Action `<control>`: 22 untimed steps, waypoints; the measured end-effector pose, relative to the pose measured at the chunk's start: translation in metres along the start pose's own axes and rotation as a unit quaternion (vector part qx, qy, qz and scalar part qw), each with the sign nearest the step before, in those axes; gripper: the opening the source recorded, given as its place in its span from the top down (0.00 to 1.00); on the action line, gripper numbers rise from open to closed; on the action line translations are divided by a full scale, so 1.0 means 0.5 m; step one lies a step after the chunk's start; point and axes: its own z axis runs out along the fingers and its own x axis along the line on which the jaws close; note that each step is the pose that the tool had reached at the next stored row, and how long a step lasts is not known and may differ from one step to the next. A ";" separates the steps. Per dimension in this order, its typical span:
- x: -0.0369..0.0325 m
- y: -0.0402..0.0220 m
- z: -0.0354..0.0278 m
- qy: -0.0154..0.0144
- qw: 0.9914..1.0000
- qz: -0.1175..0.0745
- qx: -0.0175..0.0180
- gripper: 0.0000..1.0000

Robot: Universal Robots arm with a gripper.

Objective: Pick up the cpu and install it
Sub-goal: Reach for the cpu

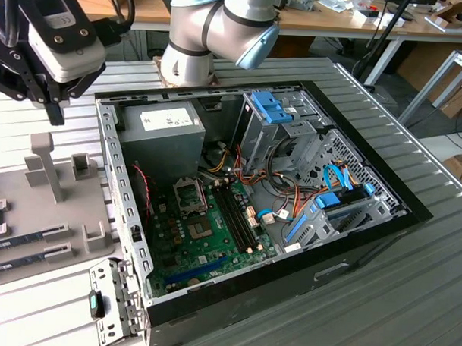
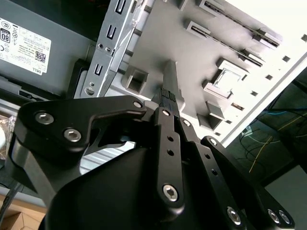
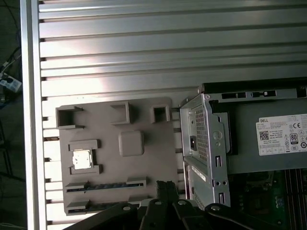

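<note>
**Figure. Approach phase of the pick.** The gripper (image 1: pixel 56 112) hangs above the grey fixture plate (image 3: pixel 105 127), just outside the wall of the open computer case (image 1: pixel 235 283). Its fingers (image 3: pixel 161 188) lie pressed together with nothing between them. The cpu (image 3: pixel 81 159), silvery lid upward, rests flat in a pocket of the plate. It is below the gripper and well off to the side that faces away from the case, so gripper and cpu are apart. Raised lips (image 3: pixel 84 143) border the pocket on two opposite sides. Two memory sticks (image 3: pixel 103 184) lie in slots of the same plate, nearer the gripper than the cpu is. The socket (image 1: pixel 191 193) sits on the motherboard inside the case, on the gripper's other side. With the cpu in its pocket, the install is judged not yet begun.

**Note on technique (a judgement).** The step in hand is to reach the chip squarely.
- The gripper should be centred over the lid while it is high.
- The fingers should be spread wider than the chip.
- The wrist should be turned so the pads meet the two edges that the lips leave free.
- The descent should be plumb and should stop short of the plate.
- The grip should be gentle and level. The chip is thin and rigid, and a skewed hold could tip it against a lip.
</note>
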 end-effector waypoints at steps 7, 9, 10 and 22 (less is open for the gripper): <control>0.007 -0.001 0.000 0.000 1.000 0.000 0.000 0.89; 0.012 -0.001 0.001 0.000 1.000 0.000 0.000 0.89; 0.014 -0.001 0.001 0.000 1.000 0.000 0.000 0.89; 0.030 -0.002 0.002 0.000 1.000 0.000 0.000 0.89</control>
